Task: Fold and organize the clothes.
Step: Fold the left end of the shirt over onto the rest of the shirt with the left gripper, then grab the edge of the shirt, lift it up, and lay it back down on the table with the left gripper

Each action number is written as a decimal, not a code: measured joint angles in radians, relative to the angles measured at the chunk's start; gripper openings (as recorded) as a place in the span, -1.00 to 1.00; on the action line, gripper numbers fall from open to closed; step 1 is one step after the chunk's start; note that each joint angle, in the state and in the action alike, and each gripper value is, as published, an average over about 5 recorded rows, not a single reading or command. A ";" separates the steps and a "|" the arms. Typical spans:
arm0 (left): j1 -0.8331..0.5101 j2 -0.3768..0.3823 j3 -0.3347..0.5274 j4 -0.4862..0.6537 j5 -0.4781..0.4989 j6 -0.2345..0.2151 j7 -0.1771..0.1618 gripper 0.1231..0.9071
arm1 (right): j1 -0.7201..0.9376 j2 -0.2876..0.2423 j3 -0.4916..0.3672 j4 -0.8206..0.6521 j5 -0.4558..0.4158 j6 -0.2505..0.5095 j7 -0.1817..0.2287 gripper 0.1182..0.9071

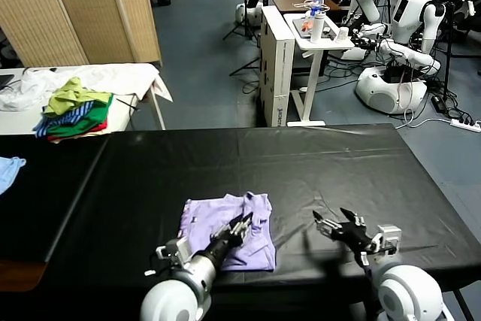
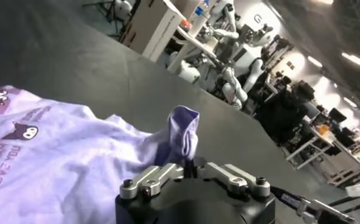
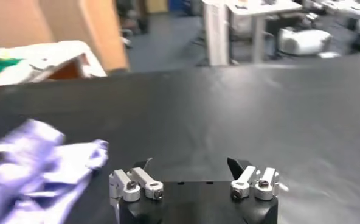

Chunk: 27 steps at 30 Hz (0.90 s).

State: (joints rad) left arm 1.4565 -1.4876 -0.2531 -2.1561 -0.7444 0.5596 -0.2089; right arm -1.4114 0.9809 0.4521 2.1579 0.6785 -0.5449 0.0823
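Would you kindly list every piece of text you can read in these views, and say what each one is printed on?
"LOVE YOU": printed on the lavender T-shirt, below a dark cartoon face, in the left wrist view.
A word before it on the shirt, perhaps "DREAM": cut off, not sure.
A line of small print on the white cabinet: too small to read.

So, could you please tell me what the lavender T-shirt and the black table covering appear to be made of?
The T-shirt looks like soft matte knit, probably cotton: it creases and bunches limply. The table covering looks like thin plastic or coated sheet: smooth, faintly glossy, with fine wrinkles catching light.
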 joint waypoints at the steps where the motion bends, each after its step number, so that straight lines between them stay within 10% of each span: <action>1: 0.007 -0.001 -0.006 -0.011 -0.012 0.002 -0.006 0.70 | 0.009 -0.012 -0.020 0.004 0.001 0.002 -0.001 1.00; 10: 0.020 0.053 -0.133 -0.079 0.041 -0.036 0.020 1.00 | 0.125 -0.058 -0.234 0.013 -0.025 0.002 -0.003 1.00; 27: 0.065 0.131 -0.287 -0.060 0.156 -0.060 0.032 1.00 | 0.392 -0.160 -0.615 0.011 -0.312 0.017 -0.145 1.00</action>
State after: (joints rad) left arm 1.5211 -1.3565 -0.5404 -2.2158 -0.5880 0.4997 -0.1771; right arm -1.0197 0.8212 -0.1628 2.1691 0.3660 -0.5279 -0.0626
